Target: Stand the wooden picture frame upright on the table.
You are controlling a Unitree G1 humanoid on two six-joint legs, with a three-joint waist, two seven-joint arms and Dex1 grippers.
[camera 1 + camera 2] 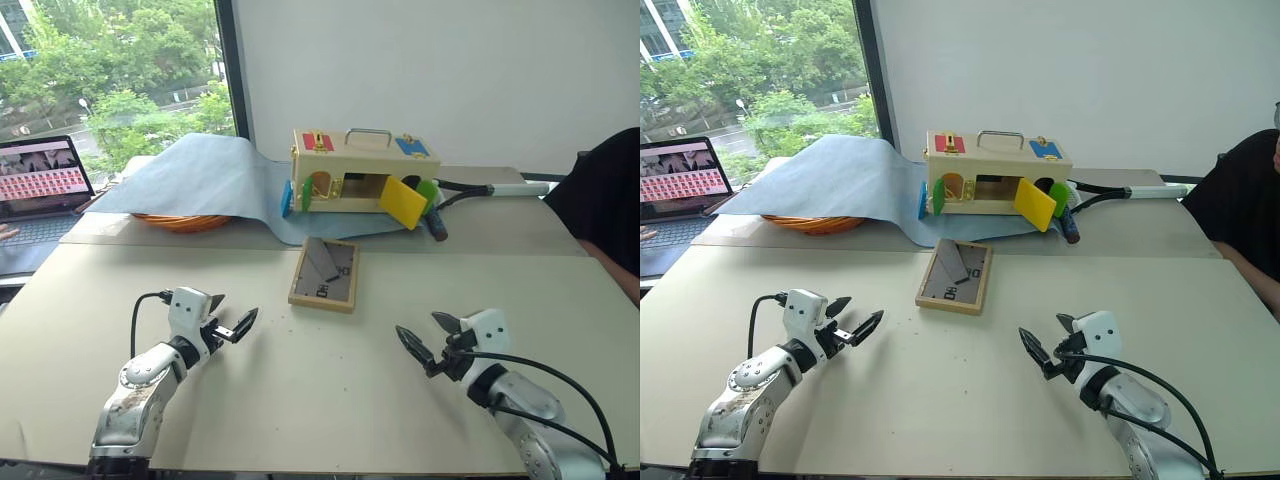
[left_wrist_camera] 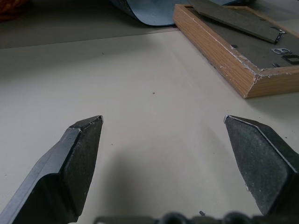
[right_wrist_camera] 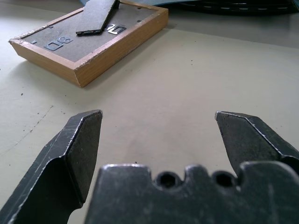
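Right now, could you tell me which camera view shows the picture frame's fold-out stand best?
The right wrist view: the fold-out stand lies on the wooden picture frame's dark back. The left wrist view cuts it off; the eye views show the frame whole but small.

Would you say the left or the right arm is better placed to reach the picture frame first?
Probably left: the left gripper sits slightly nearer the wooden picture frame, lying face-down on the table, than the right gripper. Both are open.

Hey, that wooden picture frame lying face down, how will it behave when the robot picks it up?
The wooden picture frame looks rigid, so it probably won't flex. Lying flat on the table, its low edges may slide when pushed. Its stand seems loose and may swing.
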